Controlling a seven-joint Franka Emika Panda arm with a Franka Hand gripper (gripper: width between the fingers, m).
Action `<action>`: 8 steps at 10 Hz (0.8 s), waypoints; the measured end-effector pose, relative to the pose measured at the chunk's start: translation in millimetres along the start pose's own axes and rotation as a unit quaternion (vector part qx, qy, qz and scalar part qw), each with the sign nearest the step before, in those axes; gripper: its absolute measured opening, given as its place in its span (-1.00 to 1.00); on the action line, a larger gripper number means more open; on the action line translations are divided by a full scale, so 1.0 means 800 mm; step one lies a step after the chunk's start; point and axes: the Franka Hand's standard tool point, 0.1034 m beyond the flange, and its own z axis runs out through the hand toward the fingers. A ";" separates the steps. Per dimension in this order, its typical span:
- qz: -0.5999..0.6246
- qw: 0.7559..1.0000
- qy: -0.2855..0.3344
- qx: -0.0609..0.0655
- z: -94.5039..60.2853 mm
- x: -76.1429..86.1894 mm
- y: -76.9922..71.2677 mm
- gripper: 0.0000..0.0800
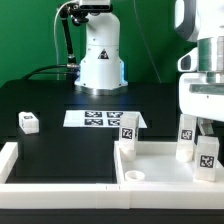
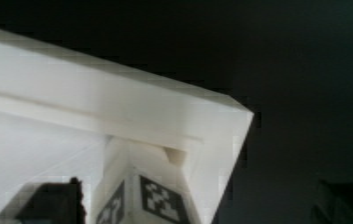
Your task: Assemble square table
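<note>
The white square table top [image 1: 165, 182] lies tray-side up at the exterior view's lower right, with a round corner socket [image 1: 135, 177] open at its near left. Three tagged white legs stand on it: one at the far left corner [image 1: 128, 126], two at the right [image 1: 186, 135] [image 1: 207, 156]. Another leg [image 1: 28, 122] lies loose on the black table at the left. My gripper [image 1: 200, 122] hangs over the right pair. In the wrist view a tagged leg [image 2: 146, 195] stands at a table-top corner [image 2: 191, 110] between my dark fingers [image 2: 57, 205], and the gripper [image 2: 199, 208] is open.
The marker board [image 1: 100, 118] lies flat mid-table in front of the robot base [image 1: 100, 60]. A low white border wall [image 1: 12, 160] runs along the left and front edges.
</note>
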 end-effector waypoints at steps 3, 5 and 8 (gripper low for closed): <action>-0.207 0.978 0.005 -0.013 0.001 0.014 0.006 0.62; -0.353 0.935 0.003 -0.023 -0.004 0.025 0.002 0.62; -0.461 0.887 -0.001 -0.032 0.007 0.027 0.011 0.62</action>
